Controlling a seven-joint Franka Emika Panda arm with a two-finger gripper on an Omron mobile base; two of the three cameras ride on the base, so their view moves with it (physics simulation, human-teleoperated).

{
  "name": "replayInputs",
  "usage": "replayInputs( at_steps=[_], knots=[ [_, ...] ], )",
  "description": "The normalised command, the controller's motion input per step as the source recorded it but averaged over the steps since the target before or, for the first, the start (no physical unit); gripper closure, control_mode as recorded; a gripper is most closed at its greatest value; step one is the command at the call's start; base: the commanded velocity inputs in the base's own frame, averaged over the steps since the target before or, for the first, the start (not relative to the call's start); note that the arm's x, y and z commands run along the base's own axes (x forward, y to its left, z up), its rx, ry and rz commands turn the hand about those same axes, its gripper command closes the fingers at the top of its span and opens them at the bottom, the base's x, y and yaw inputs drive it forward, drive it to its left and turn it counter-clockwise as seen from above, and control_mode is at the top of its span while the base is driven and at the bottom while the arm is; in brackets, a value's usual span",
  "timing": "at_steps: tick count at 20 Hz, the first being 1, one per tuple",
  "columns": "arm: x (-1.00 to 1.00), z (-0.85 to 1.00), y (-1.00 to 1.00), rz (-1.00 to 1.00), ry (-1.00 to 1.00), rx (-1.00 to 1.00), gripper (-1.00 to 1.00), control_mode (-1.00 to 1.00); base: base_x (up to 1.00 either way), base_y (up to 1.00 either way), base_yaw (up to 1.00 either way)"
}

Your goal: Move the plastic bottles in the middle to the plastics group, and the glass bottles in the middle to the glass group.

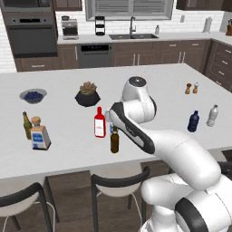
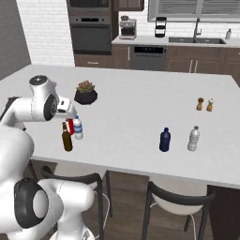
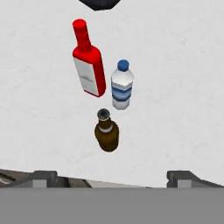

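Observation:
Looking down in the hand view, my gripper (image 3: 113,178) is open, its tips far apart and holding nothing, above three upright bottles in the middle of the counter. Nearest is the slim dark brown beer bottle (image 3: 106,133) (image 1: 115,140) (image 2: 67,137). Just beyond it stand the small clear water bottle with a blue cap (image 3: 122,85) (image 2: 78,128) and the red flat-sided bottle (image 3: 89,65) (image 1: 99,122). The dark blue bottle (image 1: 193,121) (image 2: 164,139) and the greyish clear bottle (image 1: 212,115) (image 2: 193,138) stand to the right. At the left are the olive-green bottle (image 1: 27,124) and the square clear bottle (image 1: 39,134).
A potted plant (image 1: 87,94) (image 2: 86,93) sits behind the middle bottles. A bowl of blueberries (image 1: 32,95) lies at the far left, and two shakers (image 1: 191,88) (image 2: 205,104) stand at the far right. Three stools (image 1: 118,181) stand under the counter's near edge.

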Motion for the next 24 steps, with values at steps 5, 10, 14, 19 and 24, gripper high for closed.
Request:
replayInputs(
  at_steps=[5, 10, 14, 19, 24],
  knots=[
    [0.4, -0.1, 0.14, 0.0, 0.28, 0.0, -1.0, -1.0, 0.0, 0.0, 0.0],
    [0.01, -0.28, 0.0, 0.0, 0.06, 0.0, -1.0, -1.0, 0.0, 0.0, 0.0],
    [0.0, -0.38, 0.0, 0.0, 0.01, 0.0, -1.0, -1.0, 0.0, 0.0, 0.0],
    [0.09, -0.39, 0.0, 0.0, 0.0, 0.0, -1.0, -1.0, 0.0, 0.0, 0.0],
    [0.1, -0.26, 0.0, 0.0, 0.0, 0.0, -1.0, -1.0, 0.0, 0.0, 0.0]
  ],
)
